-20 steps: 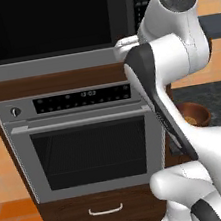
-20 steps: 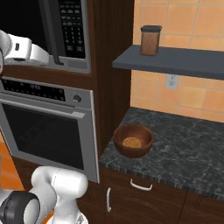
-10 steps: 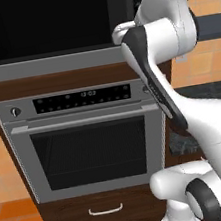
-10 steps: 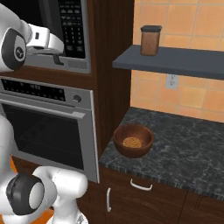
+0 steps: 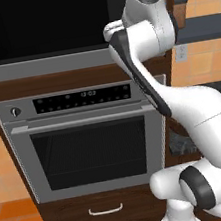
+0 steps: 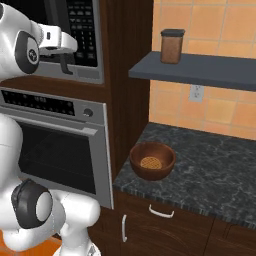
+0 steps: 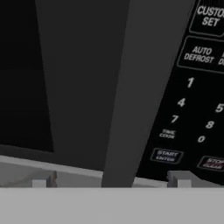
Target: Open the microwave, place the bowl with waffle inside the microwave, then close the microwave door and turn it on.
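The microwave (image 5: pixel 49 61) is built in above the wall oven, and the microwave door (image 5: pixel 43 22) is closed. My gripper (image 6: pixel 64 65) is raised in front of the microwave, next to the keypad (image 6: pixel 81 25). In the hand view the dark vertical door handle (image 7: pixel 135 87) runs up between the two fingertips (image 7: pixel 178 178) of the gripper (image 7: pixel 109 181), which is open and holds nothing. The black door glass (image 7: pixel 22 74) lies left of the handle and the keypad (image 7: pixel 192 109) right of it. The bowl with waffle (image 6: pixel 152 160) sits on the dark stone counter (image 6: pixel 215 170), right of the oven cabinet.
A stainless wall oven (image 5: pixel 87 141) with a horizontal bar handle sits under the microwave, with drawers (image 5: pixel 105 209) below it. A grey shelf (image 6: pixel 200 70) over the counter carries a brown jar (image 6: pixel 171 46). My own arm (image 5: pixel 182 106) blocks the right part of the left base view.
The arm has swung up and forward, bringing the hand closer to the microwave's handle and keypad. The jaws stayed open. The bowl has not moved.
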